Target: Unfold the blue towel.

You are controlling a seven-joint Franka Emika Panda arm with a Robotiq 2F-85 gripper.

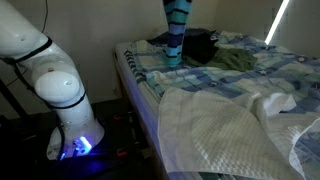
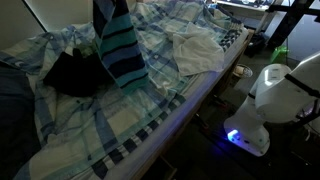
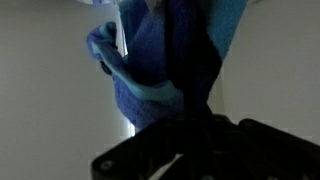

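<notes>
The blue towel (image 1: 176, 30) hangs upright from above the top of the frame, showing teal and navy stripes. Its lower end rests on the bed near the edge. It also shows in an exterior view (image 2: 120, 45), hanging long and narrow over the sheet. The gripper itself is above the frame in both exterior views. In the wrist view my gripper (image 3: 195, 122) is a dark shape shut on the blue towel (image 3: 150, 70), which bunches out from the jaws.
A large white waffle blanket (image 1: 220, 130) (image 2: 200, 50) lies on the pale blue patterned bedsheet (image 1: 262, 72) (image 2: 100, 125). A black cloth (image 1: 200, 45) (image 2: 68, 75) lies beside the towel, and a green cloth (image 1: 236, 60) beyond it. The robot's base (image 1: 60, 90) (image 2: 265, 110) stands by the bed's edge.
</notes>
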